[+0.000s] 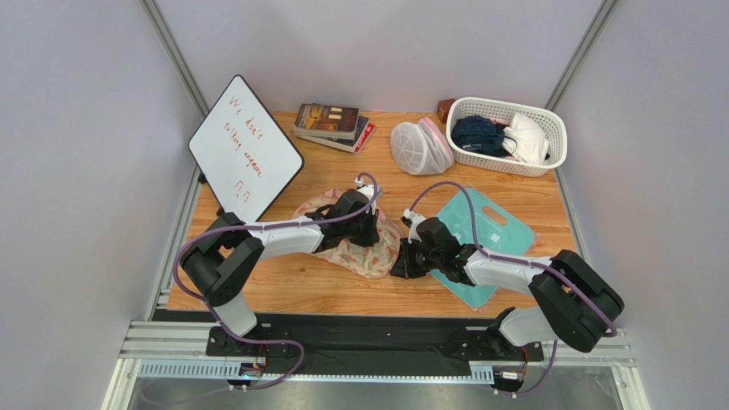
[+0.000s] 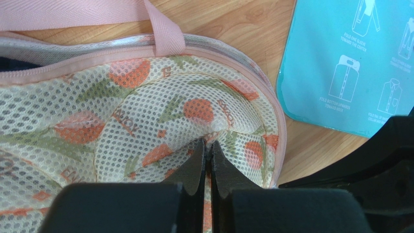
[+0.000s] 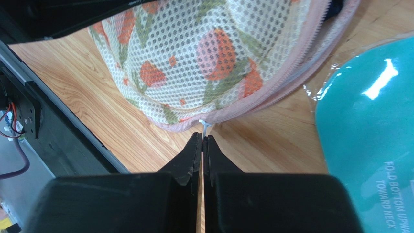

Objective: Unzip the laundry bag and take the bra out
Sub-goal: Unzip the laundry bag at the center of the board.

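The laundry bag (image 1: pixel 366 254), cream mesh with orange flowers and pink edging, lies on the wooden table between my arms. My left gripper (image 1: pixel 366 220) is on top of it, shut on a pinched fold of the mesh (image 2: pixel 214 133). The pink loop strap (image 2: pixel 163 29) runs along the bag's far edge. My right gripper (image 1: pixel 400 266) is at the bag's right rim, shut on the small silver zipper pull (image 3: pixel 206 127) on the pink zip edge (image 3: pixel 272 94). A dark gap shows along the zip (image 2: pixel 14 65). The bra is hidden.
A teal folding board (image 1: pixel 488 224) lies under my right arm. At the back stand a white basket (image 1: pixel 548 149) of clothes, a white mesh dome bag (image 1: pixel 419 147), stacked books (image 1: pixel 332 124) and a tilted whiteboard (image 1: pixel 244 149).
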Controlling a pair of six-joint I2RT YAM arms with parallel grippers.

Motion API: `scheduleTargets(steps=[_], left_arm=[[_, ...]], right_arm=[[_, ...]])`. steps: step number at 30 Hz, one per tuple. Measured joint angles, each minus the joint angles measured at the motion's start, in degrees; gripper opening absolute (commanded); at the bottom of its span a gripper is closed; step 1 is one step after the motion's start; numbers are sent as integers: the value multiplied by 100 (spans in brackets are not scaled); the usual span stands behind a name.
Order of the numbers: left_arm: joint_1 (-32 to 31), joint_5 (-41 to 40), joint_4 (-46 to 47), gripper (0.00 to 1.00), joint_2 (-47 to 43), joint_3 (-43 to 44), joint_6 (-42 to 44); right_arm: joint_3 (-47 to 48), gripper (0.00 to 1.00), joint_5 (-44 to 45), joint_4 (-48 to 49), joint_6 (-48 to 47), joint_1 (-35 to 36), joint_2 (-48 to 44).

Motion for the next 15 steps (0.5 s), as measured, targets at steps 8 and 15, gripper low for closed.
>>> scheduleTargets(steps=[8,15], left_arm=[[81,-55,31,0,46,63,-323],[81,-125,52,0,70,63,-570]], right_arm=[[7,0,79,118,195,461,24],[26,0,262,232,378,723,46]])
